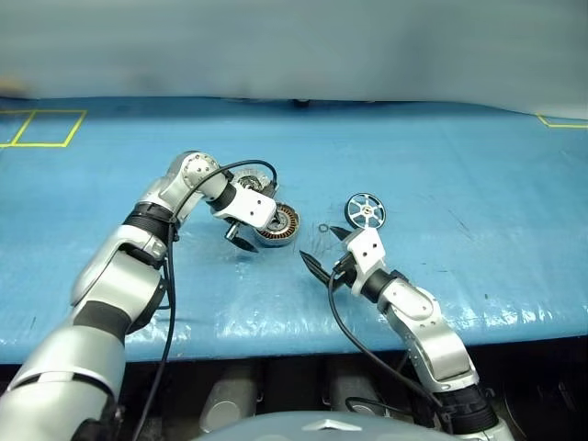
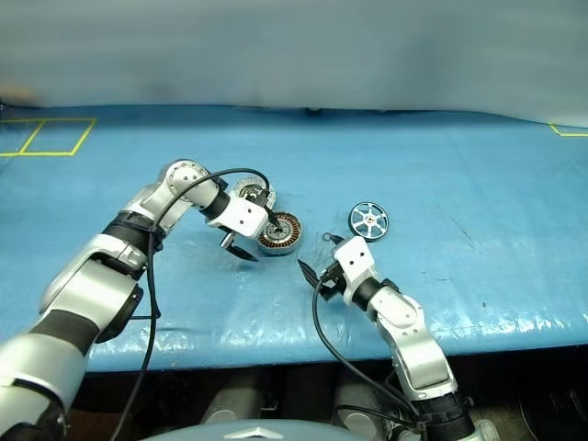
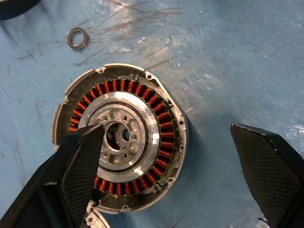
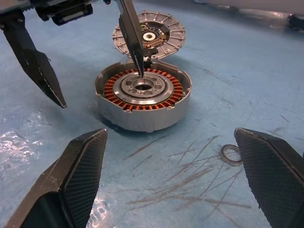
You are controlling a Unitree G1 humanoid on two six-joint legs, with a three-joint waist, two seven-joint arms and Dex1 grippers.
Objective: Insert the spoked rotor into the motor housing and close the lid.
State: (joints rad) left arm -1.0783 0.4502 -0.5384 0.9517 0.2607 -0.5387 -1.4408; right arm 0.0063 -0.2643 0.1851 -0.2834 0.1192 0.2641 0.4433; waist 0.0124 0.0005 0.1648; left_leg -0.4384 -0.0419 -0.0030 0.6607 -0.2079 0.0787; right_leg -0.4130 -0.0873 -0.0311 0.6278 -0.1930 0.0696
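The motor housing (image 1: 279, 226), a silver cup with copper windings, sits open-side up on the blue mat. My left gripper (image 1: 255, 235) hangs open over it, pointing down: one fingertip (image 4: 141, 70) is over the centre ring, the other finger (image 4: 40, 66) is outside the wall. Just behind the housing lies the lid (image 4: 151, 34), a flat ribbed disc partly hidden by my left wrist. To the right of the housing lies the spoked rotor (image 1: 366, 211), flat and untouched. My right gripper (image 1: 320, 271) is open and empty, nearer me, aimed level at the housing.
A tiny loose ring (image 1: 323, 228) lies between housing and rotor, just ahead of my right gripper. The blue mat (image 1: 478, 202) runs wide to both sides, with yellow tape squares (image 1: 41, 129) at the far left. Its front edge is close below my arms.
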